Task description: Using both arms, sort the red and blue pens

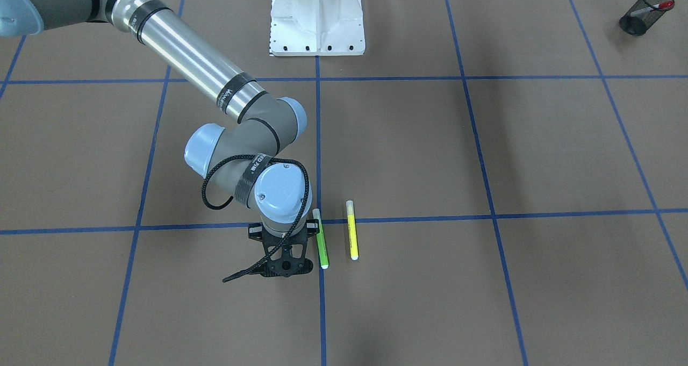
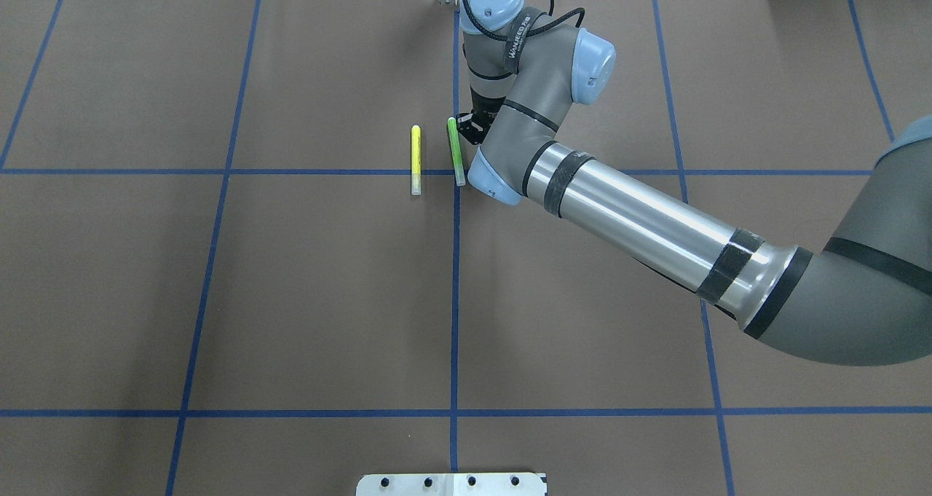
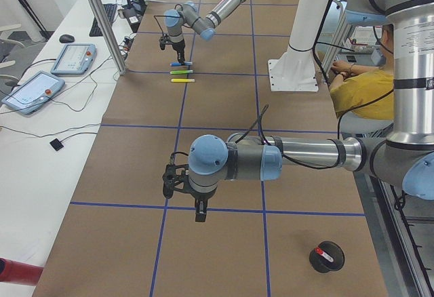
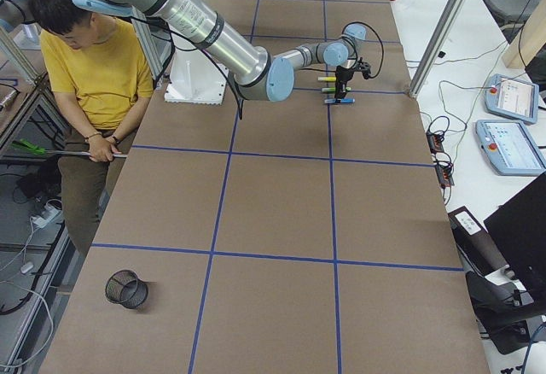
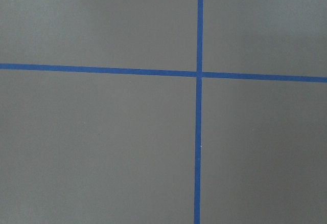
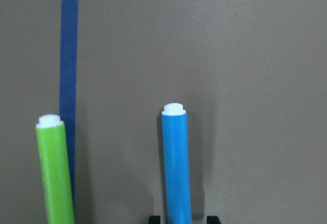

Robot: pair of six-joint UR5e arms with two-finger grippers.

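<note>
Blue pen lies flat on the brown surface, well out from the robot's base. It runs parallel to the green marker just beside it, and the yellow marker lies a little further along the row. The right hand hangs directly over it, pointing straight down. In the right wrist view a black tip shows on either side of the blue barrel, so the jaws are apart and straddle the pen without gripping it. Only the very ends of the tips show at the bottom edge, so how low they sit is hard to judge. Setting the jaws across the barrel makes sense, since closing would pinch its narrow width. The vertical approach should also keep the hand clear of the green marker, the likeliest thing to get nudged.

The red pen already stands in a black mesh cup on the robot's left side, so that half of the sort looks done. A second mesh cup sits on the robot's right, probably meant for the blue pen.

The left hand hovers high over bare surface, near where two blue tape lines cross. Its wrist camera shows none of its fingers, so I cannot tell whether it is apart or together.
</note>
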